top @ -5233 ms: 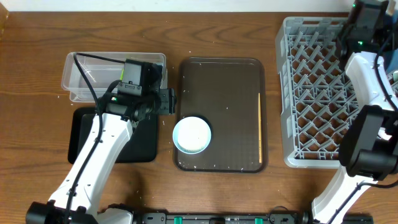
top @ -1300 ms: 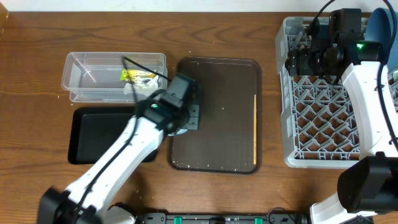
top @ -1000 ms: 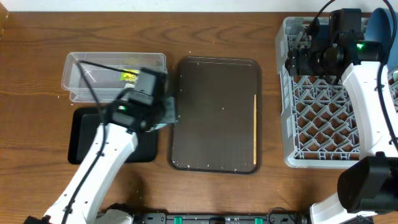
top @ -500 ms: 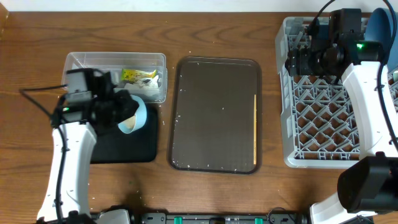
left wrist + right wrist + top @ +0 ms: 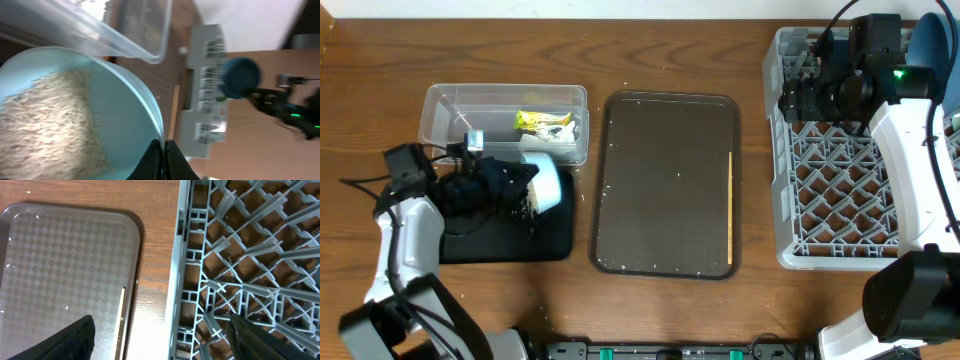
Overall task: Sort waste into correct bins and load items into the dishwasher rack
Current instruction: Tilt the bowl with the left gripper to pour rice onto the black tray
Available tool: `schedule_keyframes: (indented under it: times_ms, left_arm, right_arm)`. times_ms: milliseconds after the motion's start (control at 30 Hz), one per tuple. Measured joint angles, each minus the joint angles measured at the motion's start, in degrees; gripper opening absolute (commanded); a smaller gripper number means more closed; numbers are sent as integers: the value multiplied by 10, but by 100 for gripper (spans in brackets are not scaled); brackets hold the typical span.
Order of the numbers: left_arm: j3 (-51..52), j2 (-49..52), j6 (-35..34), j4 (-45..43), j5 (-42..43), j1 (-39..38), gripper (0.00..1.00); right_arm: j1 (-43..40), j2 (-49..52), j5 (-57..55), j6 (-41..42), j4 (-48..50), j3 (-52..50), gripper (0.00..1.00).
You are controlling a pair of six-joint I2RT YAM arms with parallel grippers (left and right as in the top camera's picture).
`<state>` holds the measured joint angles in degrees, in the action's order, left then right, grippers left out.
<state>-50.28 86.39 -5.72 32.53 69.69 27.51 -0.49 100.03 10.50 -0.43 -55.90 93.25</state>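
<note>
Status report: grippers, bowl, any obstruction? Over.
Left gripper shut on mint green bowl, tipped over black tray, rice inside. Right gripper open, over rack edge. Nothing blocking.

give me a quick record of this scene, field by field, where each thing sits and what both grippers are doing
left gripper: shut on the rim of the mint green bowl, which is tipped over the black tray
bowl contents: rice
clear tub: yellow wrapper and white paper inside
brown tray: chopstick along its right side
right gripper: open, empty, over the left edge of the rack
rack: dark blue bowl at far right corner
</note>
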Motion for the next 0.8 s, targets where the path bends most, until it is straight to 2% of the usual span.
schedule_keyframes:
  times_ms: [333, 533, 800]
  left_arm:
    - [0, 52, 0, 18, 151, 51, 6]
    - [0, 53, -11, 61, 176, 83, 6]
    - [0, 53, -103, 80, 186, 101, 6]
  right_arm:
    - [0, 0, 0, 0, 0, 0, 83]
    - [0, 0, 0, 0, 0, 0, 83]
    - [0, 0, 0, 0, 0, 0, 83]
